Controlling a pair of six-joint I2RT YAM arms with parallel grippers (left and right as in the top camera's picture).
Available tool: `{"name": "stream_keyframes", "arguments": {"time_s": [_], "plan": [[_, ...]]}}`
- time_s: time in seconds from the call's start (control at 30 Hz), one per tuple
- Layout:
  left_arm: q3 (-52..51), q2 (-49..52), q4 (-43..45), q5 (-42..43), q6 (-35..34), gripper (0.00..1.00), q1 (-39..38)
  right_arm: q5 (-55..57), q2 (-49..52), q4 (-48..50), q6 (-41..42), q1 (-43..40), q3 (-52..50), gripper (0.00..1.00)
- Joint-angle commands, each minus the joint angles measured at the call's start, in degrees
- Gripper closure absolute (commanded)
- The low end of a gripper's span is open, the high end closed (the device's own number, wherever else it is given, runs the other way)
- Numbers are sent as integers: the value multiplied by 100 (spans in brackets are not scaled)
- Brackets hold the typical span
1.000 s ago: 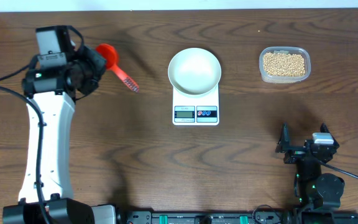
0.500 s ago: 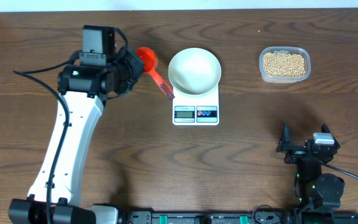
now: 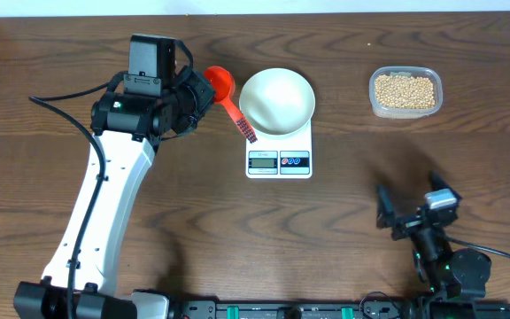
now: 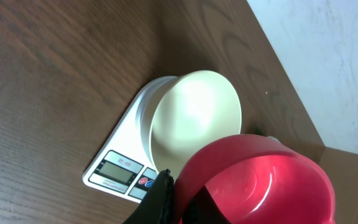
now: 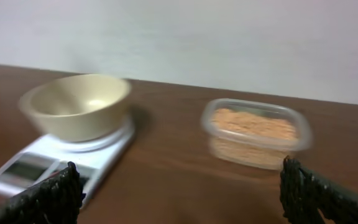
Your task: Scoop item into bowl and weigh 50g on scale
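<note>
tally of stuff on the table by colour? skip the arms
Red: 1 (scoop)
White: 2 (bowl, scale)
Clear: 1 (tub, holding beans)
Total: 4

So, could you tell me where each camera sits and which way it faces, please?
Overhead: above the table, looking straight down; both arms show.
Left wrist: on the left arm, facing the bowl past the red scoop; dark jaws at bottom.
Right wrist: low, facing bowl and bean tub; open jaws in both lower corners.
Shared: all see the bowl on the scale.
</note>
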Motion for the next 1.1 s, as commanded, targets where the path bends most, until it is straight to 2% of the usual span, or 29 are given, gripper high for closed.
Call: {"name": "stream_keyframes", "arguments": {"time_s": [0.0,0.2,0.43,0.53,0.6,0.8,1.07], "plan": [[20,2,70,-39,-55,93,-17,-957,-26,-17,-7,35,-7,1],[2,61,136,-37,-262,93,-17,-1259,-20,138,962,39,-9,1],[2,131,291,-33,-785,93,-20,-1908,479,1718,1788,39,31,1],[2,151,431,-35,-804,93,-50,-2205,1147,2319,2004,39,184,1],[2,160,595,-35,-826,93,-138,-2540,1969,2706,2002,39,568,1],[2,166,780,-39,-935,93,-280,-3388,3733,2743,1998,39,1910,1],[2,166,837,-304,-1917,93,-280,-3622,5899,2719,2452,332,3862,1]]}}
